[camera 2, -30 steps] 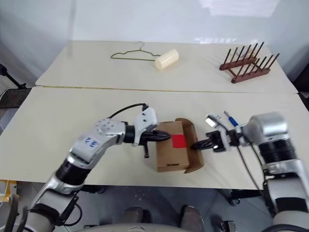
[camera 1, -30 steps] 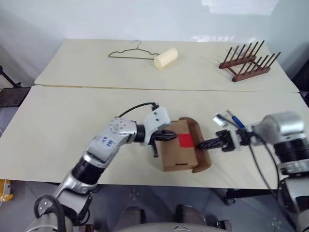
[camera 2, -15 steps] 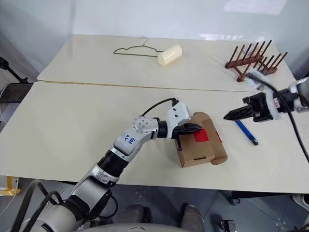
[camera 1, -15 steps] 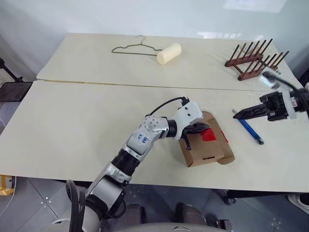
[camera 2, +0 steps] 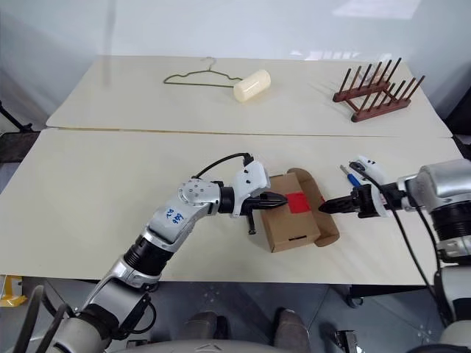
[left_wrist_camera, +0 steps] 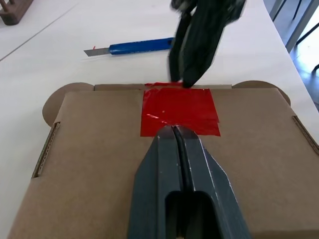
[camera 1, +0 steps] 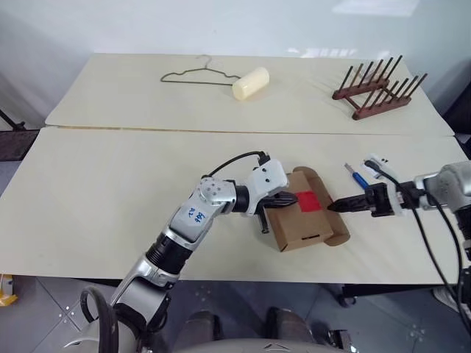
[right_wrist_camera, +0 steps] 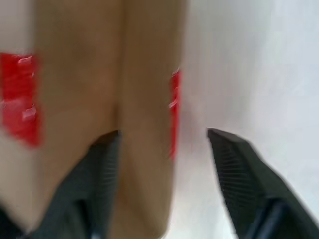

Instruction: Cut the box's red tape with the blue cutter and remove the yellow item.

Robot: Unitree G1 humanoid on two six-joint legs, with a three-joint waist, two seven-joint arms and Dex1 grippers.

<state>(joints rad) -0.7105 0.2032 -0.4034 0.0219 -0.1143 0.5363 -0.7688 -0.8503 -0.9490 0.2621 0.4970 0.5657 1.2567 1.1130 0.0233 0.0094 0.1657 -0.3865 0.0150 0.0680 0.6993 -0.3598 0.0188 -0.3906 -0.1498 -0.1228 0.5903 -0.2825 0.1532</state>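
My left gripper (left_wrist_camera: 175, 130) is pressed together, with its tips resting on the lid of the box (camera 1: 305, 224), at the edge of the red tape (left_wrist_camera: 179, 111). My right gripper (right_wrist_camera: 162, 137) is spread apart at the box's right side. The blue cutter (left_wrist_camera: 137, 47) lies on the table (camera 1: 110, 191) just beyond, untouched.

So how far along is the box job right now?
The cutter lies on the table beyond the box, so the cutting may be done. The shut left gripper presses on the lid by the red tape, and the right gripper, fingers apart, is at the flap edge. Opening the lid and removing the yellow item remain.
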